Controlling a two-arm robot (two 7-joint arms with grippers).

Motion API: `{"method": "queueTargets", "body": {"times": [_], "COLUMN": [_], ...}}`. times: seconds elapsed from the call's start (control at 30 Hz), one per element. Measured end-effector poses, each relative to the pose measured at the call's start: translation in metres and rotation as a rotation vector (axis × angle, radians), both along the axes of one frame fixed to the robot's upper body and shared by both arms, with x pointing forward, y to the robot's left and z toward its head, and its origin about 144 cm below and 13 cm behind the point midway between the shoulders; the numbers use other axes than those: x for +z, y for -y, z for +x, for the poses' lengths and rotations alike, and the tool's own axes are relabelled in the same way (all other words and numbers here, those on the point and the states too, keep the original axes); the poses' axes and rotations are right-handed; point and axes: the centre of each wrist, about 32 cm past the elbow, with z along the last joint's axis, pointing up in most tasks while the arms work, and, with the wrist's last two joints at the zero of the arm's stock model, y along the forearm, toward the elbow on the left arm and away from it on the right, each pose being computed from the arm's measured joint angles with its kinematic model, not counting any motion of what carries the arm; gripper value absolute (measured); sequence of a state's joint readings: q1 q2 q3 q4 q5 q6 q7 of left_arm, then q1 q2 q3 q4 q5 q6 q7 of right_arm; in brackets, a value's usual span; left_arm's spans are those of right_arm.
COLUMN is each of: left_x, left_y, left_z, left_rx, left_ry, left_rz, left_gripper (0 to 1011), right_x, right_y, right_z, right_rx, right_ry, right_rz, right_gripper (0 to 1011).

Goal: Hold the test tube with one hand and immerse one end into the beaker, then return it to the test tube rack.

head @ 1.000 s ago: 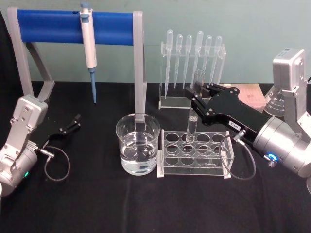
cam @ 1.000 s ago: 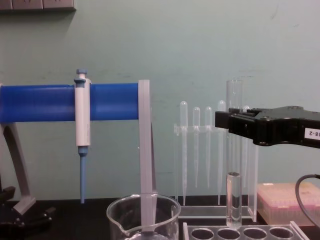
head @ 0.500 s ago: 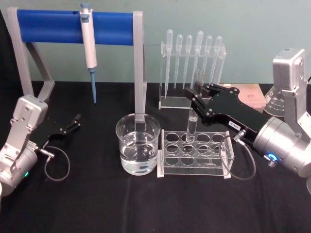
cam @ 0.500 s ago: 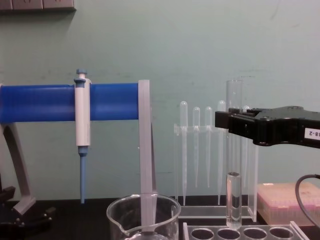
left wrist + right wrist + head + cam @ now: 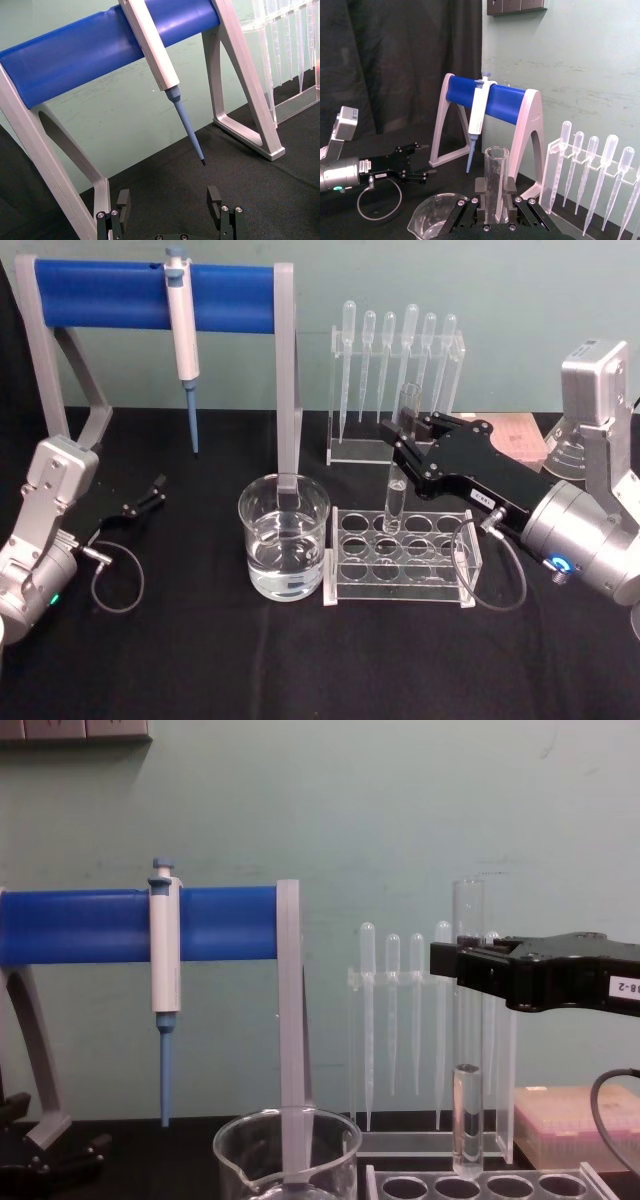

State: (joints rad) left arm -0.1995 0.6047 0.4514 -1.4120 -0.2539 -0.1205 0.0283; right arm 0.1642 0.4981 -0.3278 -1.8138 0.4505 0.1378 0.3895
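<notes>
The test tube (image 5: pixel 395 502) stands upright over the back row of a clear rack (image 5: pixel 400 575), its round bottom about level with the rack's top. My right gripper (image 5: pixel 403 430) is shut on the tube's upper part, just below the rim. From the chest, the tube (image 5: pixel 467 1120) hangs from this gripper (image 5: pixel 462 965). The right wrist view shows the tube's open rim (image 5: pixel 496 172) rising between the jaws. The beaker (image 5: pixel 284 540), holding clear liquid, sits left of the rack, apart from the tube. My left gripper (image 5: pixel 155 490) rests open on the far left of the table, its fingers (image 5: pixel 214 197) wide apart.
A blue-barred stand (image 5: pixel 150 290) with a white-and-blue pipettor (image 5: pixel 182 340) stands behind the beaker. A clear holder with several plastic pipettes (image 5: pixel 395 340) is behind the rack. A pink box (image 5: pixel 575 1125) sits at the back right. The table is covered in black cloth.
</notes>
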Motion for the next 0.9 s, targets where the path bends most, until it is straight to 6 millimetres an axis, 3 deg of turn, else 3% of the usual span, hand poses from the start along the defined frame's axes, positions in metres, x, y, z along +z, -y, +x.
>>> {"method": "queueTargets", "body": {"times": [0.9], "left_x": [0.0], "left_y": [0.0], "left_z": [0.0], "left_rx": [0.0], "left_ry": [0.0], "left_rz": [0.0], "left_gripper": [1000], "right_x": [0.0], "right_y": [0.0], "right_z": [0.0], "right_rx": [0.0], "right_ry": [0.0], "right_rz": [0.0], "right_gripper": [225]}}
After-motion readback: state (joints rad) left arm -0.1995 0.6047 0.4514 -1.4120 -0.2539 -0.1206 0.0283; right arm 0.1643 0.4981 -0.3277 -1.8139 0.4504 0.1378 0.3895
